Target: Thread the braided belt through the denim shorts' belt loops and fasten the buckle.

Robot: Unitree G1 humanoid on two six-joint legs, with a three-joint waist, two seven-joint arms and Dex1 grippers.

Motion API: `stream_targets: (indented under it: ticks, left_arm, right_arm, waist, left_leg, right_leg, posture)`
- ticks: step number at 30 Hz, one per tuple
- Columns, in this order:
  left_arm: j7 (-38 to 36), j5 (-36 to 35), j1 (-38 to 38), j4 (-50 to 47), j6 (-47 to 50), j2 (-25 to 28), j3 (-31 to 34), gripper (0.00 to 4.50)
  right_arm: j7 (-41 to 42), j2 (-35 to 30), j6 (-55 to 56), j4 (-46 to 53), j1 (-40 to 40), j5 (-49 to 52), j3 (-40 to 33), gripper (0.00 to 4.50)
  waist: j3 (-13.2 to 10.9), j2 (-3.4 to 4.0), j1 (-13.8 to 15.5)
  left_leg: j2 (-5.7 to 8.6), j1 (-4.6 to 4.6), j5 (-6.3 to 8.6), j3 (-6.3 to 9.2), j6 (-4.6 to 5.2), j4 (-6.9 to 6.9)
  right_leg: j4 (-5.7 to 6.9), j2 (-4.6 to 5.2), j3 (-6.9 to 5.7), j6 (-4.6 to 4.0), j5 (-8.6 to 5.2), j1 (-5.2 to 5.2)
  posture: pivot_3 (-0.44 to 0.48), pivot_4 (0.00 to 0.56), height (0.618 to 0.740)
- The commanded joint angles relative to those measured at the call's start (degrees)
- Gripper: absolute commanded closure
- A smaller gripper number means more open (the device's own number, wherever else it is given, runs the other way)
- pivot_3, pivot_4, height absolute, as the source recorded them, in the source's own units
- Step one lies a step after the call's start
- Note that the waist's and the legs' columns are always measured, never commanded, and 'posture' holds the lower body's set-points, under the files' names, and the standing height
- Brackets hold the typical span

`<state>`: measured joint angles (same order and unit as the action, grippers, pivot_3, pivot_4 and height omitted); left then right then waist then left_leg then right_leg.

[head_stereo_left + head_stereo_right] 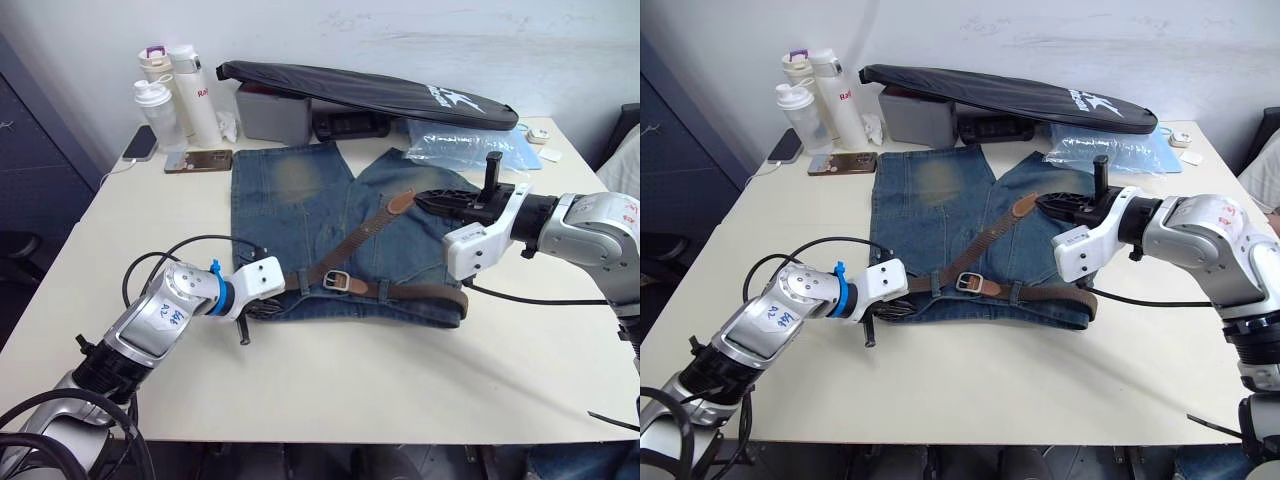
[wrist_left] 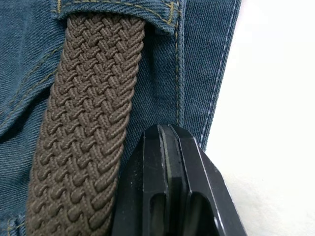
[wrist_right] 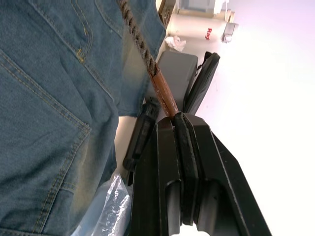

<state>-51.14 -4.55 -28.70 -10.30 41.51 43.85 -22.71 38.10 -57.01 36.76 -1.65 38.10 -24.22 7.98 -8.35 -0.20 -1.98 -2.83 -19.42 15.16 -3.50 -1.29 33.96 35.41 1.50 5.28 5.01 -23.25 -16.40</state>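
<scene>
Braided belt (image 1: 400, 291) lies along the waistband of the denim shorts (image 1: 300, 215), which are spread flat mid-bench (image 1: 350, 390). Buckle (image 1: 338, 281) sits near the waistband centre with the free tail not through it. Free tail runs diagonally up over the right leg to the tan tip (image 1: 401, 202). In the left wrist view the strap passes under one of the belt loops (image 2: 162, 14) near the shorts' side edge. How many loops are threaded overall is hard to tell from the head views.

Right claw (image 1: 428, 199) has its fingers pressed together on the tan tip; the right wrist view shows the tip running in between them. Left claw (image 1: 262, 310) is at the waistband's left end, fingers closed against each other beside the strap with nothing visibly held, seemingly pressing the denim.

Handling judgement: the belt is light, soft and floppy, and the weave gives good friction. The leather-like tip is stiffer, so it is the best grab point for feeding. The denim is limp and will drag unless pinned.

Around: bottles (image 1: 170, 95), phone (image 1: 198, 160), black bag (image 1: 370, 92) and plastic bag (image 1: 465, 143) at the bench's far edge, well apart.
</scene>
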Motion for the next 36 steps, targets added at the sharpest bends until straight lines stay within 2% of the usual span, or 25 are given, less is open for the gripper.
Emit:
stream_targets:
  ticks: [1,3,9,10,11,19,21,24,31,36]
  left_arm:
    - [-0.65,2.82,2.64,4.25,0.91,1.67,-2.09,4.47]
    - [-0.91,2.38,2.75,4.62,0.74,1.73,-1.20,4.47]
    - [-7.92,-12.80,3.39,-0.17,9.60,-1.29,9.43,4.47]
    - [-8.19,-14.18,2.55,0.05,11.37,-1.18,10.91,3.82]
    - [-8.70,-15.01,1.79,0.45,12.25,-0.61,11.71,3.65]
    - [-13.78,-26.33,-4.81,2.84,17.96,0.77,20.73,0.05]
    - [-12.42,-29.47,-8.12,4.03,19.13,-1.78,24.11,0.02]
    - [-5.55,-30.97,-13.58,4.53,19.81,-8.67,26.61,0.02]
    - [8.14,-25.73,-16.32,-0.15,18.02,-19.76,19.67,0.02]
    - [12.94,-19.98,-15.26,0.32,12.18,-20.40,16.43,0.02]
  right_arm:
    - [0.12,-2.12,0.69,1.06,1.54,0.25,-2.40,4.50]
    - [0.41,-2.04,0.41,1.19,1.03,0.78,-2.17,4.50]
    - [0.46,0.85,-2.21,3.90,0.67,1.60,-1.53,4.50]
    - [0.57,1.45,-2.79,4.49,0.64,1.58,-1.35,4.50]
    - [0.65,2.05,-3.34,5.08,0.56,1.47,-1.11,4.50]
    - [1.58,6.23,-7.26,9.03,-0.72,1.55,-0.02,4.50]
    - [1.99,7.06,-8.44,9.82,-1.18,1.70,0.13,4.50]
    - [3.16,7.97,-10.85,11.14,-1.72,2.22,0.26,4.50]
    - [5.66,9.64,-17.23,14.23,-2.54,2.38,0.18,4.50]
    - [6.19,9.86,-20.36,15.77,-3.81,2.05,-0.79,4.50]
  waist:
    - [-0.01,0.01,-0.06]
    - [-0.02,-0.01,-0.25]
    - [-0.19,-0.08,-1.24]
    - [-0.25,-0.09,-1.28]
    - [-0.35,-0.19,-1.27]
    - [-0.58,-0.41,-1.17]
    - [-0.59,-0.42,-1.07]
    - [-0.59,-0.42,-0.85]
    - [-0.50,-0.27,-1.08]
    - [-0.51,-0.24,-1.16]
  left_leg:
    - [0.00,0.00,0.00,-0.01,0.00,-0.01]
    - [-0.02,0.03,0.01,-0.02,0.00,-0.04]
    - [-0.08,0.01,0.02,-0.03,-0.04,-0.13]
    - [-0.08,-0.02,0.02,-0.03,-0.09,-0.13]
    - [-0.08,-0.09,0.00,-0.02,-0.19,-0.12]
    - [-0.05,-0.22,0.02,0.00,-0.36,-0.01]
    - [-0.04,-0.25,0.02,0.01,-0.38,0.02]
    - [-0.02,-0.34,0.03,0.11,-0.39,0.13]
    - [-0.01,-0.69,0.02,0.10,-0.42,0.22]
    - [-0.04,-0.68,0.00,0.05,-0.45,0.28]
  right_leg:
    - [0.00,0.00,0.00,-0.01,0.00,0.00]
    - [0.00,0.00,0.01,-0.03,-0.02,-0.01]
    - [0.05,-0.03,-0.03,-0.09,-0.06,-0.09]
    - [0.05,-0.03,-0.03,-0.09,-0.06,-0.12]
    - [0.04,-0.04,-0.04,-0.08,-0.06,-0.17]
    - [-0.02,-0.02,-0.08,-0.05,-0.06,-0.22]
    - [-0.04,-0.01,-0.09,-0.04,-0.05,-0.21]
    - [-0.08,-0.01,-0.18,0.02,-0.02,-0.21]
    - [-0.41,-0.04,-0.13,0.50,0.23,-0.25]
    - [-0.50,-0.09,-0.08,0.54,0.25,-0.28]
  posture:
    - [0.000,0.150,0.740]
    - [0.000,0.150,0.740]
    - [0.000,0.150,0.740]
    - [0.000,0.150,0.740]
    - [0.000,0.150,0.740]
    - [0.000,0.150,0.740]
    - [0.000,0.150,0.740]
    - [0.000,0.150,0.740]
    - [0.000,0.150,0.740]
    - [0.000,0.150,0.740]
